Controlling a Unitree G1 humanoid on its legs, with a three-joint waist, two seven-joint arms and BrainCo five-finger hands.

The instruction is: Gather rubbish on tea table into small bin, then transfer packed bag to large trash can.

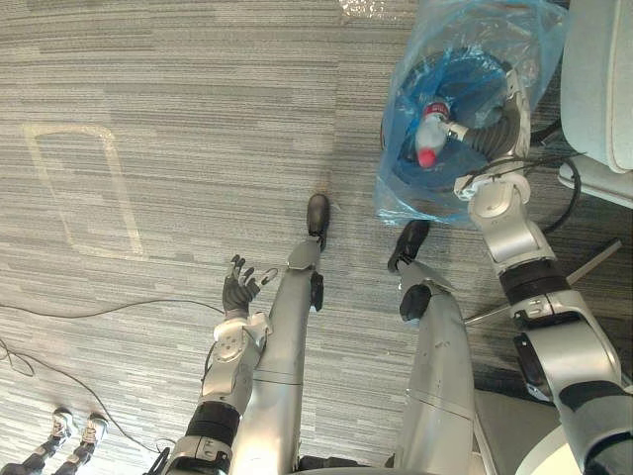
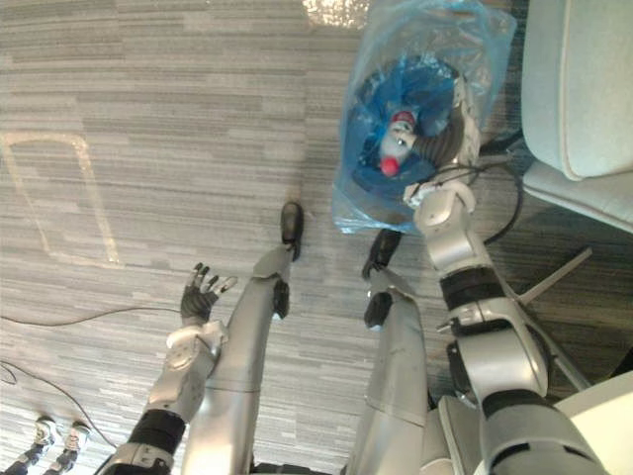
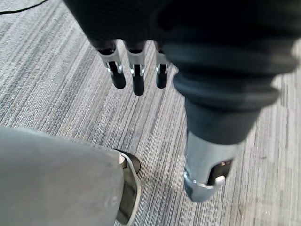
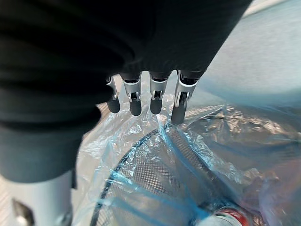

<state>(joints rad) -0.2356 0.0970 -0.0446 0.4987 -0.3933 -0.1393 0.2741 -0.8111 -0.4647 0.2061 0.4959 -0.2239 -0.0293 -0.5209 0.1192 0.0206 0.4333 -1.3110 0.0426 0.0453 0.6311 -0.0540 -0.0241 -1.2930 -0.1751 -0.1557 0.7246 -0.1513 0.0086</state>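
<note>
Bright, even light falls on the grey carpet floor (image 1: 178, 89), which carries only soft, faint shadows, with one white glare patch at its far edge and small shiny highlights on the blue plastic bag (image 1: 415, 193).

Office-like room, grey striped carpet (image 1: 198, 119), pale cushioned seat (image 1: 603, 79)

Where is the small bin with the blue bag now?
The blue-bagged small bin stands on the carpet at the left eye view's upper right, with the right hand at its rim and a pale chair beside it.
</note>
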